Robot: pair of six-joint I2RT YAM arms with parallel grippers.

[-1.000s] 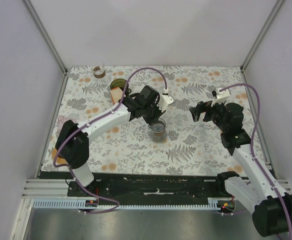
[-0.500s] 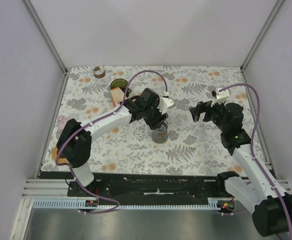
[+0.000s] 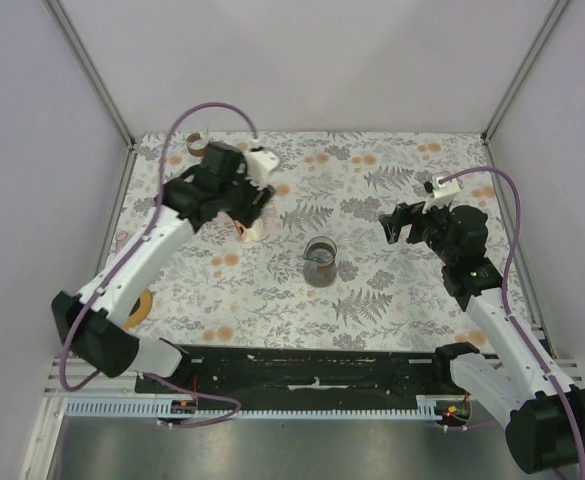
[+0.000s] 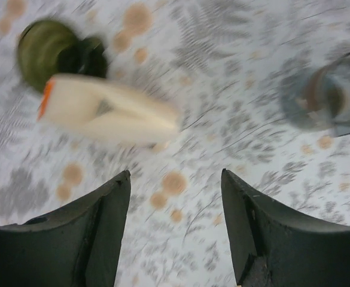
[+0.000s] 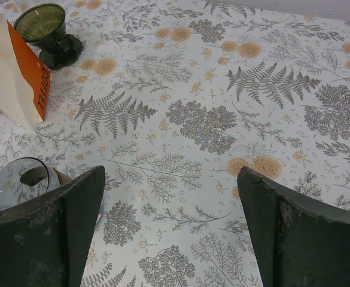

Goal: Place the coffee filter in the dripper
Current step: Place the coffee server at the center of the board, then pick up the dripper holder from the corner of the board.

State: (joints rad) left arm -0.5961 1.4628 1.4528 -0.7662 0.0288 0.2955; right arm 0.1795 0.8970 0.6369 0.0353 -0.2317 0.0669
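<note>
The left gripper point(image 4: 175, 179) is hovering over the floral tablecloth point(image 5: 294, 119) in the upper left of the top view. Its fingers are standing apart with nothing between them. The coffee filter pack point(image 4: 109, 110), white with an orange end, is resting on the cloth just ahead of those fingers, right beside the green dripper point(image 5: 42, 23). The left wrist view is showing both blurred. A glass cup point(image 3: 319, 262) is sitting near the middle of the table. The right gripper point(image 5: 172, 179) is hanging at the right, spread wide and holding nothing.
</note>
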